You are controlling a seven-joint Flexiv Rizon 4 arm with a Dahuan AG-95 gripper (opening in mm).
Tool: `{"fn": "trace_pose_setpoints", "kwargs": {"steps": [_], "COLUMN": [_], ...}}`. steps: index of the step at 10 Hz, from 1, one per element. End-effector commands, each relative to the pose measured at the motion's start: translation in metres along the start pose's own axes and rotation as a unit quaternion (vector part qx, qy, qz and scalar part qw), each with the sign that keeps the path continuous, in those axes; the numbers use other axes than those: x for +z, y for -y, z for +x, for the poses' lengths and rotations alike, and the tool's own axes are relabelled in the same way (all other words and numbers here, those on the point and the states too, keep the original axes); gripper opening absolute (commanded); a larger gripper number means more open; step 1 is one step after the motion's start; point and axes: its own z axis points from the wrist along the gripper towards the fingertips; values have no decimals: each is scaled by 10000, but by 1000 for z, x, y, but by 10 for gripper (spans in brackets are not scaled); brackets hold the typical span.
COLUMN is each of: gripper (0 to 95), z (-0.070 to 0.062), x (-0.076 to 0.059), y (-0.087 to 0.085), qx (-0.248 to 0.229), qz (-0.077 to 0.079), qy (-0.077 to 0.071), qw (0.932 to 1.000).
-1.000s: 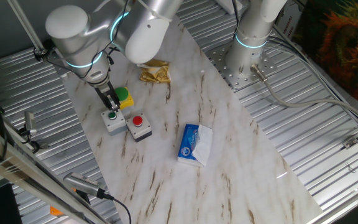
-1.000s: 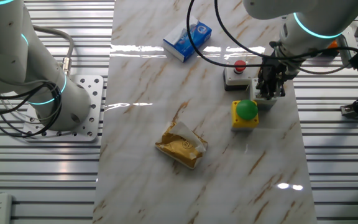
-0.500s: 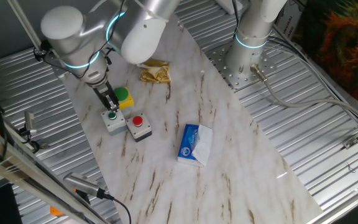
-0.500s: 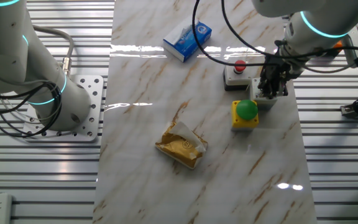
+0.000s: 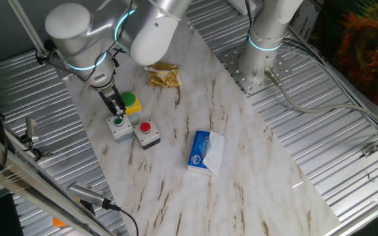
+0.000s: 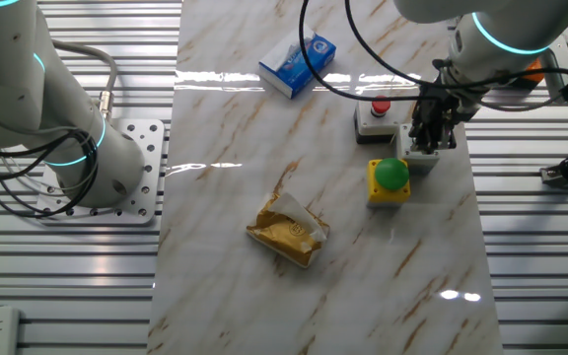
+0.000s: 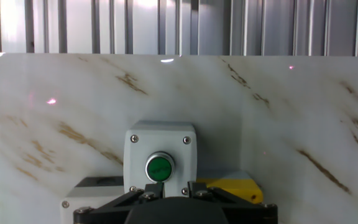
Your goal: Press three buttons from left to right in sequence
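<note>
Three button boxes stand in a cluster. The yellow box with the big green dome [image 5: 130,101] [image 6: 390,176] shows in the hand view only as a yellow corner [image 7: 232,185]. The grey box with the small green button [image 5: 118,121] [image 7: 160,168] is right under my gripper [image 5: 117,115] [image 6: 424,148] [image 7: 174,185], which mostly hides it in the other fixed view. The grey box with the red button [image 5: 145,128] [image 6: 379,103] stands beside it. The hand view shows a narrow gap between my fingertips, just short of the small green button. Contact cannot be told.
A crumpled golden wrapper [image 5: 163,77] [image 6: 288,229] and a blue-white tissue packet [image 5: 206,152] [image 6: 297,62] lie on the marble board [image 5: 241,170]. A second arm's base [image 5: 258,62] [image 6: 97,168] stands beside the board. Ribbed metal table all round.
The arm has shifted very slightly. The gripper stays over the box with the small green button.
</note>
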Motion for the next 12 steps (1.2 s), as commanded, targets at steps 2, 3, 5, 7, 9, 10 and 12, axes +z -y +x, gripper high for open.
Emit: {"fn": "trace_pose_setpoints", "kwargs": {"steps": [2, 3, 5, 7, 9, 10, 12], "gripper": [190, 190, 190, 190, 190, 190, 190], "z": [2, 1, 1, 0, 0, 0, -2], "x": [0, -1, -1, -1, 0, 0, 1], "y": [0, 0, 0, -1, 0, 0, -1], "qx": [25, 33, 48, 39, 37, 35, 36], "qz": [4, 16, 8, 11, 11, 7, 7], "qy": [89, 114, 129, 126, 128, 131, 133], "qw": [10000, 9999, 9999, 9999, 9999, 9999, 9999]}}
